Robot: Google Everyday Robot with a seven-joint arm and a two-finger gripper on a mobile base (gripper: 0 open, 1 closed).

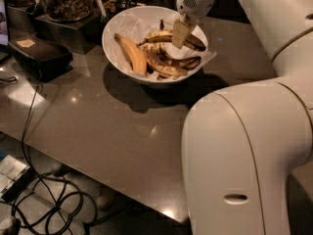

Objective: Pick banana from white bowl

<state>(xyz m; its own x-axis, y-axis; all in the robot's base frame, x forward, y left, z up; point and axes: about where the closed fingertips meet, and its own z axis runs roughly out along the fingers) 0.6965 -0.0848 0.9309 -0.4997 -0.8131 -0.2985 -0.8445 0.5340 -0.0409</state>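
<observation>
The white bowl (110,45), lined with crinkled paper, stands at the back of the dark table. Several speckled, overripe bananas lie in its right half; the topmost one (196,43) runs across just under my gripper, and another (166,66) lies in front of it. A smooth orange-yellow banana (131,55) lies in the left half. My gripper (180,34) reaches down from above into the bowl's right side and touches or overlaps the topmost speckled banana. That banana's middle is hidden behind the gripper.
A dark box (41,58) sits left of the bowl, with glass jars of nuts (63,1) behind it. My large white arm (244,155) fills the right foreground. Cables (44,199) lie on the floor below the table's front edge.
</observation>
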